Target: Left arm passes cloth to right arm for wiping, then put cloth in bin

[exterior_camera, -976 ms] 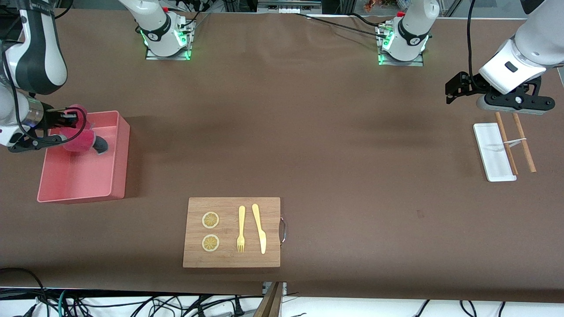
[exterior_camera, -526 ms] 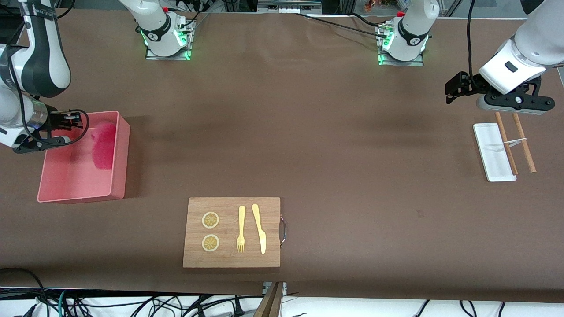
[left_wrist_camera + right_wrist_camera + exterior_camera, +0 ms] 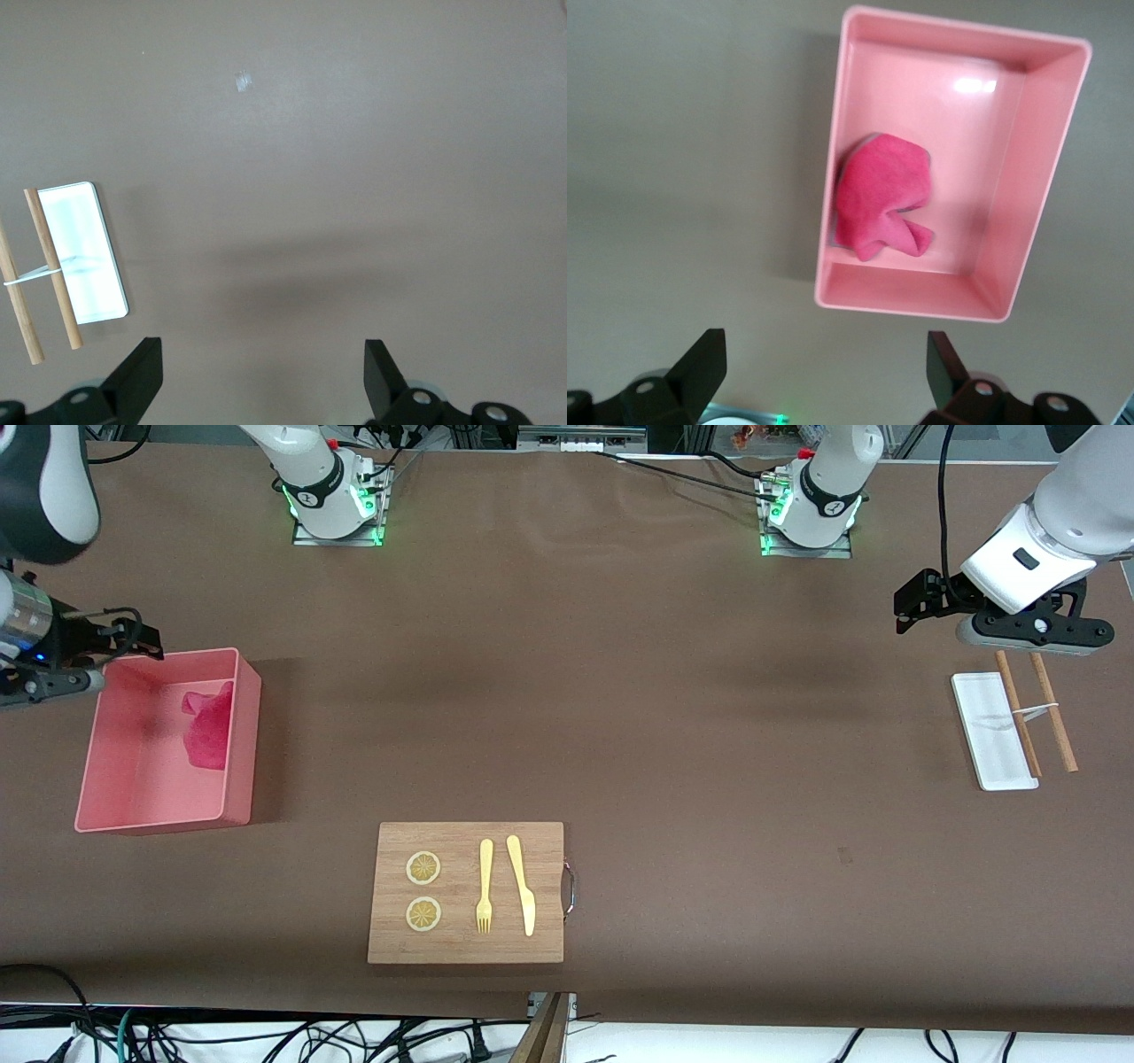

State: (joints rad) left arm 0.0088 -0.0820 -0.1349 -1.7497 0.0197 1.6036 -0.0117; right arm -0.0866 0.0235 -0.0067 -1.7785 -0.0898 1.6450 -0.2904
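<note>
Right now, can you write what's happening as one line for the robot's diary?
cloth: lying in bin | right gripper: open, above bin | left gripper: open, waiting near white tray | step: cloth binned

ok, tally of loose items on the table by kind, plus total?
Magenta-red fuzzy cloth: 1
Salmon-pink plastic bin: 1
Wooden cutting board: 1
Lemon slices: 2
Yellow fork: 1
Yellow knife: 1
White rectangular tray: 1
Brown wooden sticks: 2
Total: 10
</note>
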